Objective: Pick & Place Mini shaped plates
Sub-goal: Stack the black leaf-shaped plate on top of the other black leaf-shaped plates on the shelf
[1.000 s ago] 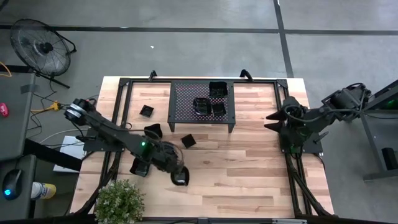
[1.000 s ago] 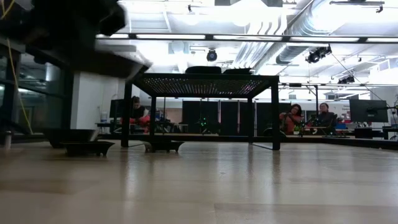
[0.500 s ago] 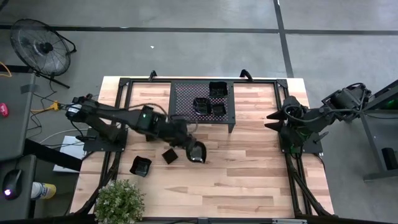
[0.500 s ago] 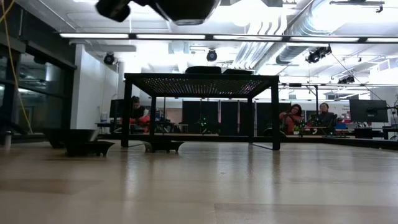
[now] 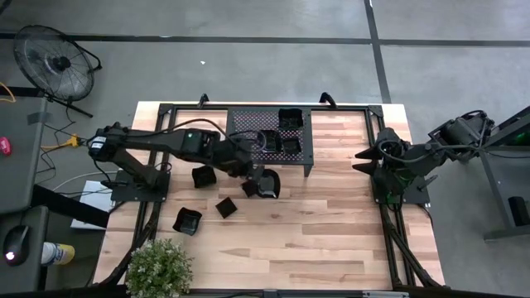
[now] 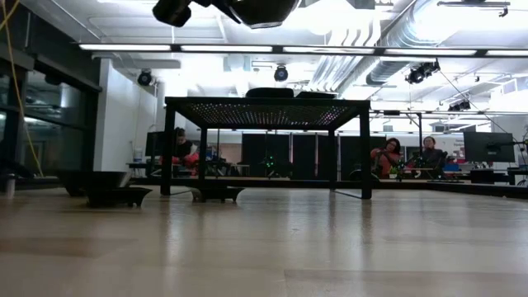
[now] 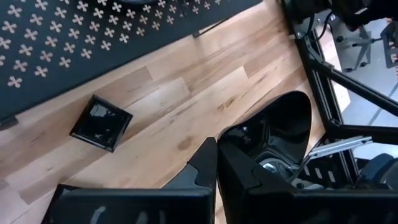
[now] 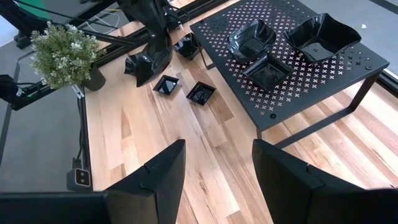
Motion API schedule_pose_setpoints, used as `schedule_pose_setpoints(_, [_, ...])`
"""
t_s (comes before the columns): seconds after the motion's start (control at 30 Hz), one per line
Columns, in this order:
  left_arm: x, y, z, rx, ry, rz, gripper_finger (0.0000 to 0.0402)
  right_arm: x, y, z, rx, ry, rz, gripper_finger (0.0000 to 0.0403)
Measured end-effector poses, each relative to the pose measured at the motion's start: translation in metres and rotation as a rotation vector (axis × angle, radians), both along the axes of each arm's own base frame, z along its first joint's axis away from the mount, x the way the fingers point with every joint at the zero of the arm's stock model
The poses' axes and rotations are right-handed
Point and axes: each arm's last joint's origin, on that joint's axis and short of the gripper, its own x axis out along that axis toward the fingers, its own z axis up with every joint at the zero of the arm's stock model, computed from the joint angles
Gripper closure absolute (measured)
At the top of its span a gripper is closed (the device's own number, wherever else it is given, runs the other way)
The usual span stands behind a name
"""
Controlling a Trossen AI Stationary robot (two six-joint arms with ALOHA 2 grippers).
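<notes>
My left gripper (image 5: 257, 179) hangs above the table just in front of the black perforated rack (image 5: 248, 124), shut on a glossy black mini plate (image 7: 273, 134) with a wavy rim. Three more plates sit on the rack top (image 8: 252, 38) (image 8: 322, 34) (image 8: 268, 70). Other plates rest on the wood: one (image 5: 203, 176), another (image 5: 225, 207) and a third (image 5: 187, 220); a small square one (image 7: 101, 122) lies below my left gripper. My right gripper (image 8: 217, 174) waits open, high at the table's right side. My left gripper pinches the plate's rim (image 7: 231, 134) between its two shut fingers, coming at it slanting down from the table's left. The plate is tilted on edge beyond the fingertips and hangs clear of the table (image 6: 264, 11).
A potted plant (image 5: 159, 266) stands at the near left corner. The rack's legs (image 6: 365, 153) stand on the far middle of the table. Open wood lies across the near middle and right (image 5: 331, 232). People sit in the room beyond the table.
My left gripper has risen from the near left part of the table and swung toward the far edge and the right, up to the rack's front, rolling its wrist as it went. It stays shut on the plate, which is now lifted well clear.
</notes>
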Motion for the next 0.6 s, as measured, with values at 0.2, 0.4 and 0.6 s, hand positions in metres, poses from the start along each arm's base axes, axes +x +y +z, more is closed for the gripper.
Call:
schedule_pose_setpoints(0.2, [0.001,0.013,0.000,0.003,-0.002,0.020,0.0401,0.000,0.000,0.000,-0.006,0.003,-0.002,0.0222])
schedule_pose_setpoints(0.4, [0.002,0.027,0.001,-0.007,-0.007,0.029,0.0401,0.000,0.000,0.000,-0.008,0.003,-0.002,0.0222])
schedule_pose_setpoints(0.6, [0.001,0.041,0.001,-0.006,-0.005,0.044,0.0401,0.000,0.000,0.000,-0.012,0.001,-0.006,0.0222])
